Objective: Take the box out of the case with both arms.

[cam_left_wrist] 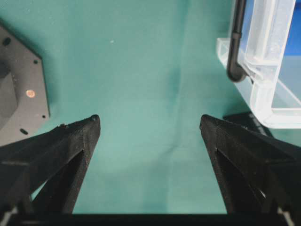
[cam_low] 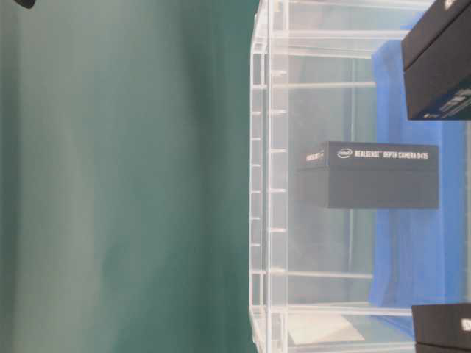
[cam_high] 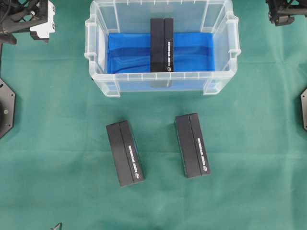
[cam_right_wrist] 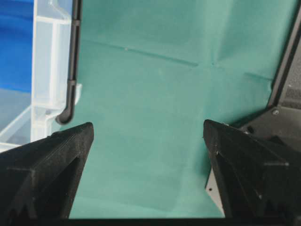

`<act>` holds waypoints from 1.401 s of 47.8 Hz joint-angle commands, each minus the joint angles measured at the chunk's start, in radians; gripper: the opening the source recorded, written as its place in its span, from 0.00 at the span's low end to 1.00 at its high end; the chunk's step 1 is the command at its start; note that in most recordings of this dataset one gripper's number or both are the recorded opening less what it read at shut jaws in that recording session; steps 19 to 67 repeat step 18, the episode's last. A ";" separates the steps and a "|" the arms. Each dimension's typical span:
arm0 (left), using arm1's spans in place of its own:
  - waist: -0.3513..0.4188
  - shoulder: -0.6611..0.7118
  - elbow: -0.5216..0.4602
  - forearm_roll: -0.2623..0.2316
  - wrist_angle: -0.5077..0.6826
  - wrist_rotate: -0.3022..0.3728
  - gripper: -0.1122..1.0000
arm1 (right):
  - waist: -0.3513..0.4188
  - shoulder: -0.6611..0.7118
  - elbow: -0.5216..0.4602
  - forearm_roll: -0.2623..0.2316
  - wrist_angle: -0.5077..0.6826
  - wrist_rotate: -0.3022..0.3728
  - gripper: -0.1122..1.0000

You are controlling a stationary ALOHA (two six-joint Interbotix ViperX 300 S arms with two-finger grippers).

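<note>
Seen from overhead, the Intel RealSense box [cam_high: 161, 45] is stood mid-case [cam_high: 98, 81], long axis front-to-back, equally far from both arms, while in the wrist views the left claw [cam_left_wrist: 149, 123] and right claw [cam_right_wrist: 148, 129] are held wide, empty, beside the case.

My left end effector [cam_left_wrist: 149, 123]: black, pointing down, jaws spread wide, nothing between the fingers [cam_left_wrist: 70, 146]. My right end effector [cam_right_wrist: 148, 129]: black, pointing down, jaws equally wide, nothing gripped. Both my arms: barely visible at the upper corners of the overhead view.
</note>
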 commanded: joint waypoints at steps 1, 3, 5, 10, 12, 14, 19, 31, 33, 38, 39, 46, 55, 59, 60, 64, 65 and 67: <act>0.005 -0.005 -0.017 0.005 -0.002 0.002 0.92 | -0.003 -0.006 -0.011 0.000 -0.006 -0.002 0.93; 0.005 -0.005 -0.017 0.005 -0.002 0.002 0.92 | -0.005 -0.006 -0.011 0.000 -0.006 -0.002 0.93; 0.006 -0.005 -0.017 0.005 -0.002 0.002 0.92 | -0.005 -0.006 -0.011 0.000 -0.006 -0.002 0.93; 0.008 -0.005 -0.017 0.005 -0.002 0.002 0.92 | -0.005 -0.008 -0.011 0.000 -0.006 0.000 0.93; 0.009 -0.005 -0.017 0.005 -0.002 0.002 0.92 | -0.005 -0.005 -0.011 0.002 -0.005 0.000 0.93; 0.008 -0.005 -0.017 0.003 -0.002 0.002 0.92 | -0.005 -0.005 -0.011 0.002 -0.005 0.002 0.93; 0.008 -0.005 -0.017 0.002 -0.002 0.003 0.92 | -0.006 -0.005 -0.011 0.008 -0.005 0.002 0.93; 0.008 -0.005 -0.017 0.002 -0.002 0.003 0.92 | -0.006 -0.005 -0.011 0.008 -0.005 0.002 0.93; 0.008 -0.005 -0.017 0.002 -0.002 0.003 0.92 | -0.006 -0.005 -0.011 0.008 -0.005 0.002 0.93; 0.008 -0.005 -0.017 0.002 -0.002 0.003 0.92 | -0.006 -0.005 -0.011 0.008 -0.005 0.002 0.93; 0.008 -0.005 -0.017 0.002 -0.002 0.003 0.92 | -0.006 -0.005 -0.011 0.008 -0.005 0.002 0.93; 0.008 -0.005 -0.017 0.002 -0.002 0.003 0.92 | -0.006 -0.005 -0.011 0.008 -0.005 0.002 0.93; 0.008 -0.005 -0.017 0.002 -0.002 0.003 0.92 | -0.006 -0.005 -0.011 0.008 -0.005 0.002 0.93; 0.008 -0.005 -0.017 0.002 -0.002 0.003 0.92 | -0.006 -0.005 -0.011 0.008 -0.005 0.002 0.93; 0.008 -0.005 -0.017 0.002 -0.002 0.003 0.92 | -0.006 -0.005 -0.011 0.008 -0.005 0.002 0.93; 0.008 -0.005 -0.017 0.002 -0.002 0.003 0.92 | -0.006 -0.005 -0.011 0.008 -0.005 0.002 0.93; 0.008 -0.005 -0.017 0.002 -0.002 0.003 0.92 | -0.006 -0.005 -0.011 0.008 -0.005 0.002 0.93; 0.008 -0.005 -0.017 0.002 -0.002 0.003 0.92 | -0.006 -0.005 -0.011 0.008 -0.005 0.002 0.93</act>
